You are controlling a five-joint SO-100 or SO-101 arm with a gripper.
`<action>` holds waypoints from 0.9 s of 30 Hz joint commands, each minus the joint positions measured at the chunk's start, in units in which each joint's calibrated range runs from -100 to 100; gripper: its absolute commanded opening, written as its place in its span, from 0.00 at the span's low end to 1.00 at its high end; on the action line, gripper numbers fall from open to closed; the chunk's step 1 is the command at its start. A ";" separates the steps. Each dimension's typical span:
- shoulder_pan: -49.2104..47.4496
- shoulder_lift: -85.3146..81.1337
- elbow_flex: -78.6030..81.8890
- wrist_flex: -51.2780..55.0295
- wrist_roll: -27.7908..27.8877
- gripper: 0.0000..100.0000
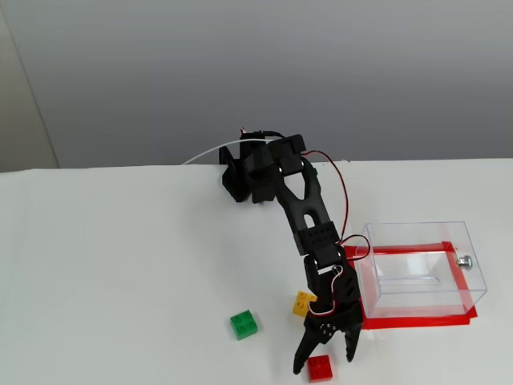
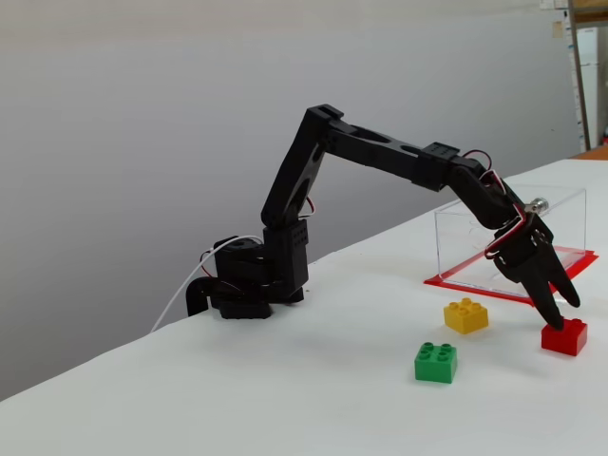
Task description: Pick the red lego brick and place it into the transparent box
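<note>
The red lego brick [image 1: 320, 367] [image 2: 563, 337] rests on the white table near the front edge in a fixed view. My gripper [image 1: 325, 361] [image 2: 563, 313] is open and points down at it, one finger on each side of the brick, tips at about its top. The jaws are not closed on it. The transparent box [image 1: 417, 303] [image 2: 475, 242] stands to the right of the gripper, empty, with a small silver knob [image 1: 464, 261] [image 2: 537, 204] on its far right side.
A yellow brick [image 1: 304, 303] [image 2: 466, 314] lies just beside the wrist, between arm and green brick [image 1: 244, 324] [image 2: 436, 362]. A red tape outline [image 1: 417, 322] [image 2: 475, 284] frames the box. The arm base [image 1: 244, 172] [image 2: 249, 280] stands at the table's back edge.
</note>
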 commanded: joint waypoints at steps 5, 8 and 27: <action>0.31 0.95 -2.59 -1.16 -0.11 0.45; 0.31 1.89 -2.59 -1.16 -0.11 0.45; 0.53 5.70 -7.39 -0.38 -0.01 0.44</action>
